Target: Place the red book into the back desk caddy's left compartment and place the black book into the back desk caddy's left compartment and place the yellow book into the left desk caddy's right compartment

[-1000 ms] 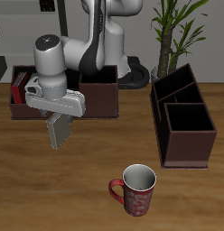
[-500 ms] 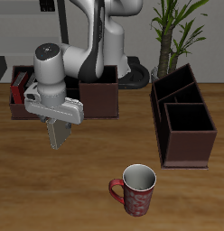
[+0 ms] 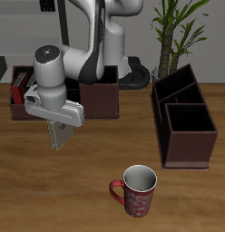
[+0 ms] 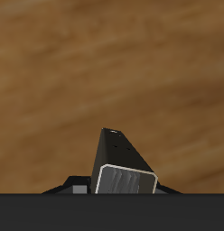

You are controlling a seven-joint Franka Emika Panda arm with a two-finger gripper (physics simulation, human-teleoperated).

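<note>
- The dark red hardcover book (image 3: 16, 90) stands in the end compartment of the long dark-brown open-topped desk caddy (image 3: 98, 98) near the table's back edge; only a strip of it shows beside the arm.
- The white Franka arm's two-finger gripper (image 3: 58, 138) hangs over the wooden table (image 3: 105, 204), in front of that caddy, closed on the small grey-olive book with pale page edges (image 3: 58, 134), which still stands on the wood (in the wrist view the book (image 4: 123, 162) shows against bare wood grain).
- The red patterned ceramic mug (image 3: 136, 190) stands upright near the table's front edge.
- The second dark-brown divided desk caddy, seen end-on (image 3: 183, 122), sits by the far side edge, its compartments showing dark and open.
- A slim black book I cannot make out.
</note>
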